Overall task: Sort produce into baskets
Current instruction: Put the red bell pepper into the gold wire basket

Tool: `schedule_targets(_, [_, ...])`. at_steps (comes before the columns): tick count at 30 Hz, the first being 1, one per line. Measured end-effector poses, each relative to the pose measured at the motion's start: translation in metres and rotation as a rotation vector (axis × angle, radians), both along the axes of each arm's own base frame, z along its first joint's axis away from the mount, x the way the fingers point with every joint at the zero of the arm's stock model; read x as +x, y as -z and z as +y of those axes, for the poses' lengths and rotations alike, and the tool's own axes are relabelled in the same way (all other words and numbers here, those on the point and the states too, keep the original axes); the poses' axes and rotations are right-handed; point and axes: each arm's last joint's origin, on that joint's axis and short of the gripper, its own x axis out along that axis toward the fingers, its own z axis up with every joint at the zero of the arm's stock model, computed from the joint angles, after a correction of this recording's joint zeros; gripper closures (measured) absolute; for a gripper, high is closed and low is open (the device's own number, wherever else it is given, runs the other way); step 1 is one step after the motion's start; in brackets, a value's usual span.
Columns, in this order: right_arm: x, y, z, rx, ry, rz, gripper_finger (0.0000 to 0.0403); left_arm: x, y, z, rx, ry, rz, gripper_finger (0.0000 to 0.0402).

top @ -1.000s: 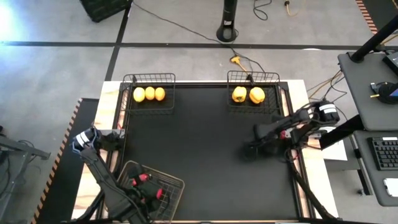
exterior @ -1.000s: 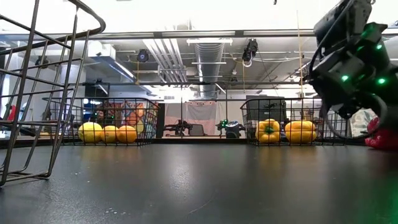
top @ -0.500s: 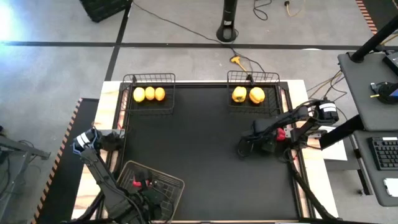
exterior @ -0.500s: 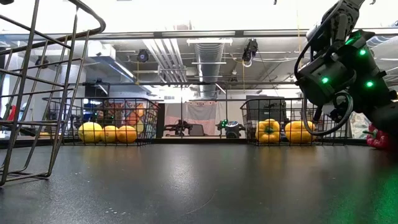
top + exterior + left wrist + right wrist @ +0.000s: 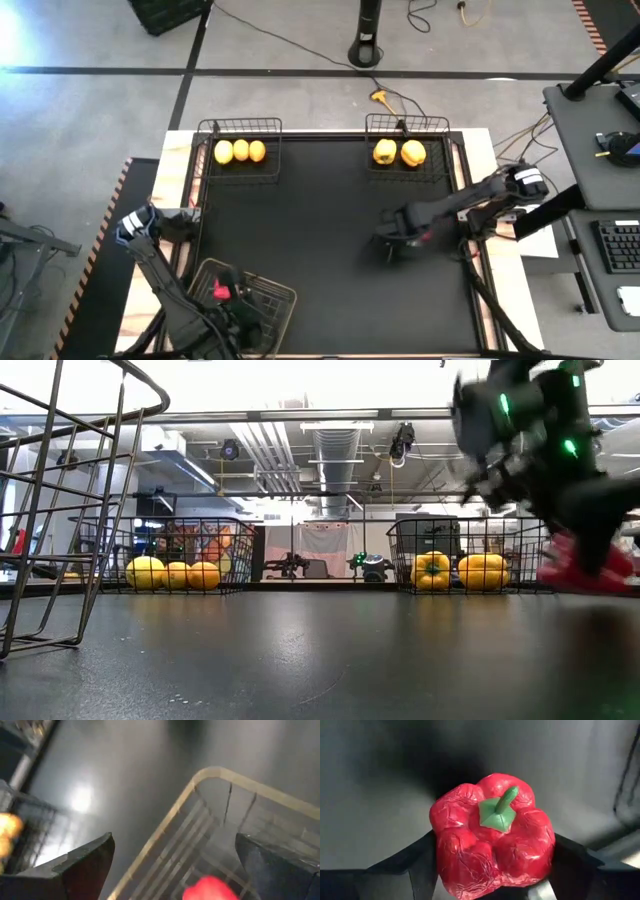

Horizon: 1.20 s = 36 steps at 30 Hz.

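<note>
While our left hand (image 5: 175, 865) hangs open above the near basket (image 5: 262, 298), our right hand (image 5: 490, 865) grips a red pepper (image 5: 492, 835) over the bench (image 5: 320, 240).

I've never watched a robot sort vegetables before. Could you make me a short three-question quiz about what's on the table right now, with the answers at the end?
1. Multiple choice: what is the right gripper holding? A) a yellow pepper B) a red bell pepper C) a citrus fruit
2. True or false: the far left basket holds three round yellow-orange fruits.
3. Fill in: the far right basket holds ___ yellow peppers.

Key
1. B. The right wrist view shows its fingers closed on the pepper, above the black table.
2. True.
3. Two.

The left gripper hangs open over the near basket.
</note>
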Motion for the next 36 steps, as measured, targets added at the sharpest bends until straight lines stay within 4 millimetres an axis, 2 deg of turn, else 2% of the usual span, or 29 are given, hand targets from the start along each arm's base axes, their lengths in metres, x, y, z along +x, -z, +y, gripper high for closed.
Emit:
schedule_targets(6, [0.049, -0.029, 0.038, 0.091, -0.12, -0.455, 0.0112, 0.002, -0.029, 0.009, 0.07, 0.035, -0.18, 0.0008])
schedule_targets(9, [0.07, -0.037, 0.049, 0.134, -0.199, -0.679, 0.0115, 0.011, -0.032, 0.023, 0.096, 0.013, -0.17, 0.0008])
schedule_targets(13, [0.088, -0.033, 0.051, 0.161, -0.26, -0.98, 0.0116, 0.031, -0.027, 0.047, 0.131, -0.02, -0.09, 0.0014])
schedule_targets(16, [0.096, -0.018, 0.044, 0.158, -0.254, -1.132, 0.0115, 0.05, -0.022, 0.067, 0.15, -0.032, -0.043, 0.0023])
schedule_targets(21, [0.103, 0.013, 0.034, 0.116, -0.266, -1.137, 0.0114, 0.079, -0.019, 0.094, 0.156, -0.011, 0.003, 0.004])
schedule_targets(25, [0.106, 0.027, 0.032, 0.056, -0.288, -1.09, 0.0109, 0.097, -0.02, 0.109, 0.167, 0.018, -0.004, 0.0051])
schedule_targets(30, [0.107, 0.028, 0.032, 0.034, -0.294, -1.093, 0.009, 0.114, -0.016, 0.121, 0.121, 0.067, -0.056, 0.0062])
schedule_targets(33, [0.106, 0.028, 0.032, 0.039, -0.277, -1.096, 0.0069, 0.125, -0.006, 0.126, 0.044, 0.121, -0.091, 0.0065])
schedule_targets(36, [0.106, 0.028, 0.032, 0.046, -0.255, -1.098, 0.0042, 0.133, 0.007, 0.129, 0.042, 0.164, -0.141, 0.0066])
